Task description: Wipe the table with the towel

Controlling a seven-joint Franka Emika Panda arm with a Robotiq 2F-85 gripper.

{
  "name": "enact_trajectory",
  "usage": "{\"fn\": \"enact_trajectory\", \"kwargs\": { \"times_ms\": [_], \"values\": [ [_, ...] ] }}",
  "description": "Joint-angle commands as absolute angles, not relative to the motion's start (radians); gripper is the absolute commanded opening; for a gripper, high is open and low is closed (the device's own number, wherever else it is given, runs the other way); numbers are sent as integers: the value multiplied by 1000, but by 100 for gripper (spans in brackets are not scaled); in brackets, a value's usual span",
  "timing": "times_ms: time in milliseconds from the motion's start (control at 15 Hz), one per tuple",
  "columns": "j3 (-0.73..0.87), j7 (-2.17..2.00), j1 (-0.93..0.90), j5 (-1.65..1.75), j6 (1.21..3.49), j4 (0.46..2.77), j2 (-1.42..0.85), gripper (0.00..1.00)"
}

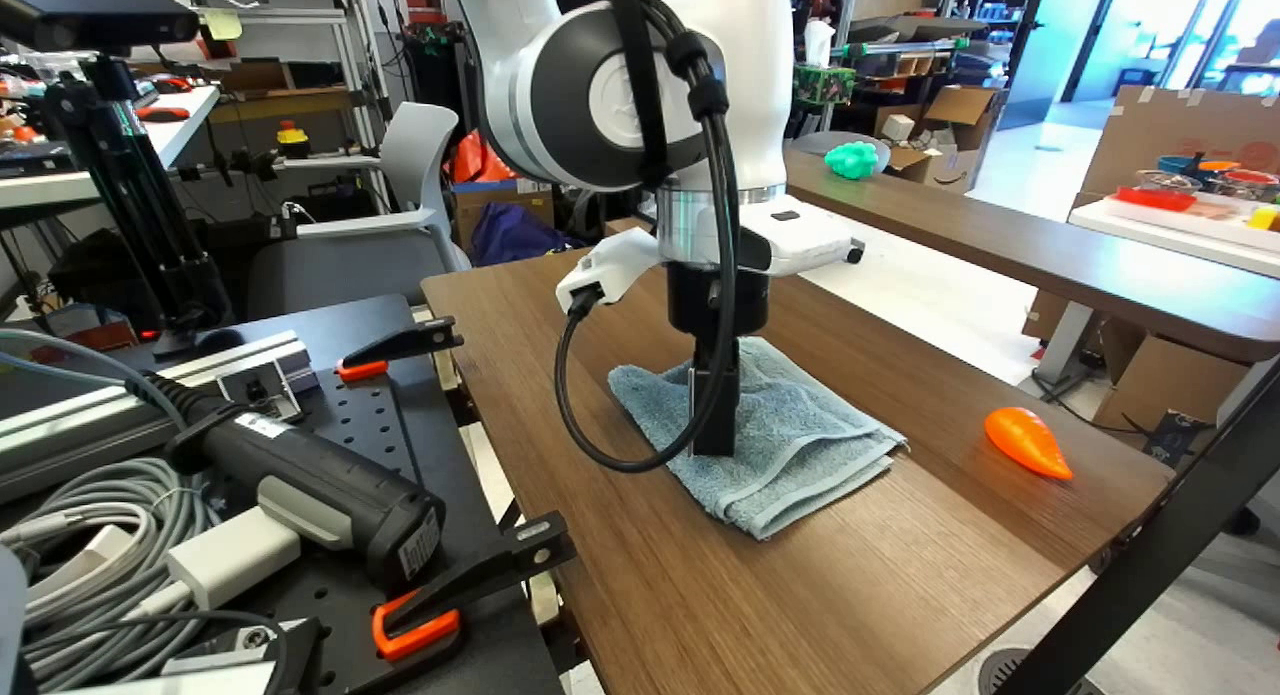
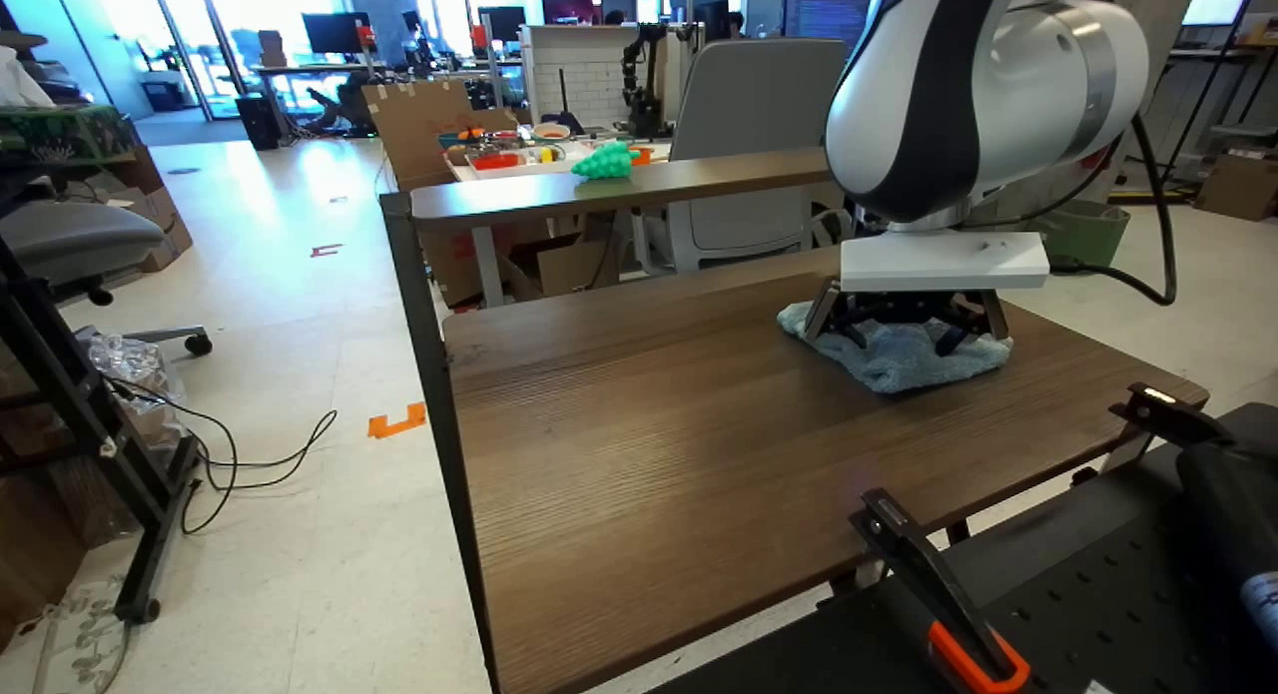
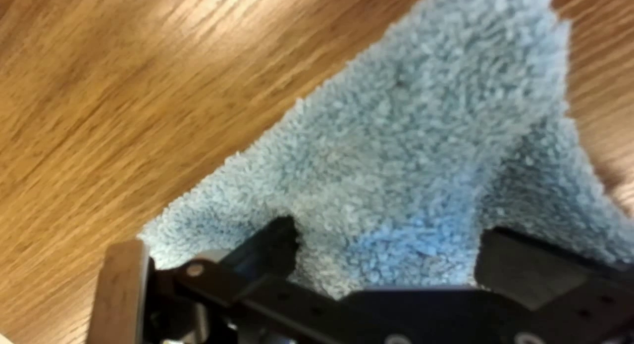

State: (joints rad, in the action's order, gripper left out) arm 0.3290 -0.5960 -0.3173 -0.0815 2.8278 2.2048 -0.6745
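Observation:
The light blue-grey towel (image 1: pixel 800 465) lies loosely folded on the dark brown wood-grain table (image 1: pixel 800 615), its corners spread. In an exterior view the same towel (image 2: pixel 894 362) sits toward the right part of the tabletop (image 2: pixel 679 444). My gripper (image 1: pixel 715 445) is straight above it, pointing down, low enough that its fingertips press on the cloth. In the wrist view the towel (image 3: pixel 421 126) fills the wide gap of my gripper (image 3: pixel 387 247), whose black fingers stand well apart, denting the fabric on both sides. Towel under the palm is hidden.
A small orange object (image 1: pixel 1027 442) lies on the table. A black bench holding clamps (image 1: pixel 440 595), a scanner (image 1: pixel 310 475) and cables (image 1: pixel 110 535) borders one long edge. A dark post (image 2: pixel 429 374) rises at the table's end. A green object (image 1: pixel 852 160) sits on another table.

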Motion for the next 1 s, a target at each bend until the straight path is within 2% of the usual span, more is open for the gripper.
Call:
{"fn": "enact_trajectory", "kwargs": {
  "times_ms": [0,133,200,400,933],
  "values": [
    [349,-503,-336,5,2886,2401,-482,100],
    [341,-492,-321,-1,2887,2399,-479,100],
    [322,-605,-307,-68,2826,2202,-674,100],
    [328,-560,-320,-35,2862,2276,-604,100],
    [310,-606,-315,-38,2798,2206,-666,100]
  ]
}}
